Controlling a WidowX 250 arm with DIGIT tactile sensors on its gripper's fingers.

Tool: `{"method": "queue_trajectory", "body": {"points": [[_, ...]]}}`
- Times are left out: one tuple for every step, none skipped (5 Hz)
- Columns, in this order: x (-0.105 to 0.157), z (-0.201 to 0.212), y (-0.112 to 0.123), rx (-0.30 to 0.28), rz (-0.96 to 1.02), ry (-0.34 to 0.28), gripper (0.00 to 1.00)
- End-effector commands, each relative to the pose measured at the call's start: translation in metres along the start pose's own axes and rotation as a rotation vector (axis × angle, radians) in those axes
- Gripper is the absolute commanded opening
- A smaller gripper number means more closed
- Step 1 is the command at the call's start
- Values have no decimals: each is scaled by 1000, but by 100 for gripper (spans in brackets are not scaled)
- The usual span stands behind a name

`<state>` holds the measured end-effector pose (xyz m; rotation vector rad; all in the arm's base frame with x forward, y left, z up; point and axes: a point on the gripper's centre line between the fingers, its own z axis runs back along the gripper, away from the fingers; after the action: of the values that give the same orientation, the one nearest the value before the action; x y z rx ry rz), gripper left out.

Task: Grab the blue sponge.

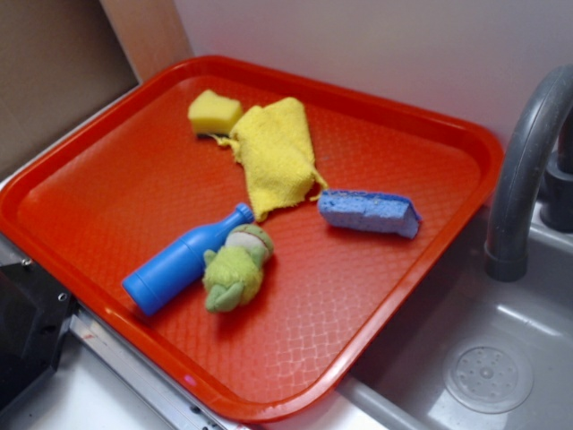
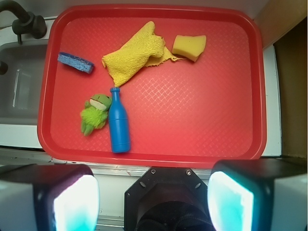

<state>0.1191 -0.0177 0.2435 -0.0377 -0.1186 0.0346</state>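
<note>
On the red tray, from left to right, lie a blue bottle, a green plush toy, a yellow cloth and the blue sponge, flat at three o'clock near the faucet (nothing touches it). The gripper hangs high with its fingers apart, probably to survey before it descends.

End effector bottom-cropped, blurred
</note>
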Motion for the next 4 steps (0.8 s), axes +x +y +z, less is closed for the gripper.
{"method": "queue_trajectory", "body": {"points": [[0, 0, 0, 0, 0, 0, 100], [21, -18, -12, -1, -80, -70, 100], [47, -42, -34, -69, -291, -162, 100], [71, -65, -59, -24, -524, -236, 100]]}}
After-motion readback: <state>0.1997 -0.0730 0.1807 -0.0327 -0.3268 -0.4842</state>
